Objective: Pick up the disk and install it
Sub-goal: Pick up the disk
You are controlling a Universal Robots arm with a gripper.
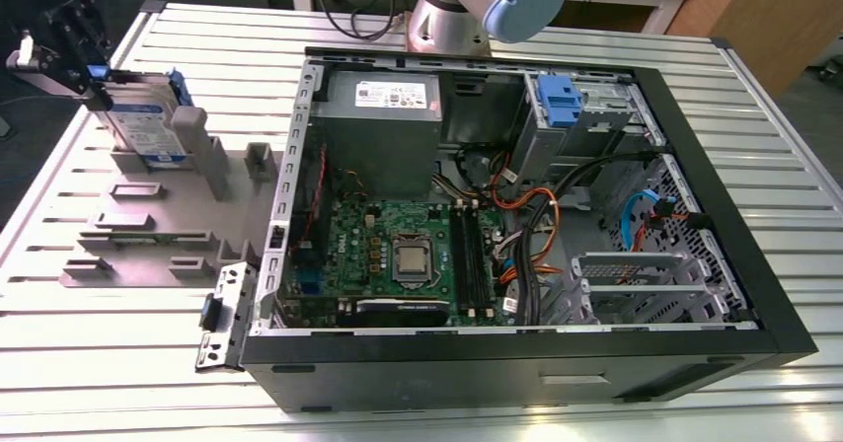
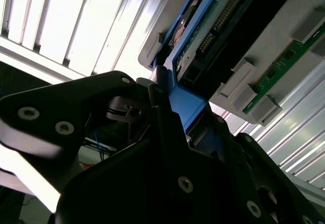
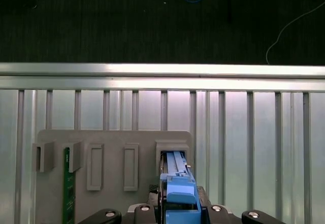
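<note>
The disk (image 1: 142, 118), a silver drive with a white-and-blue label and blue side rails, stands on edge in a slot of the grey holder (image 1: 145, 235) at the exterior view's left. My gripper (image 1: 90, 75) is at the disk's upper end, shut on its blue rail. In the first wrist view the blue rail (image 3: 179, 187) runs between the black fingers (image 3: 207, 210) down into the holder's slot (image 3: 172, 150). In the second wrist view the gripper (image 2: 175, 115) clamps the rail (image 2: 189, 108), with the drive's circuit board (image 2: 213, 26) beyond it.
An open computer case (image 1: 737, 264) lies at the middle and the exterior view's right, with a motherboard (image 1: 395, 255), a grey power supply (image 1: 382, 107) and a bare blue clip (image 1: 559, 102) in the drive bay. A green memory stick (image 3: 67, 183) sits in the holder. The slatted table's edge (image 3: 162, 74) runs behind the holder.
</note>
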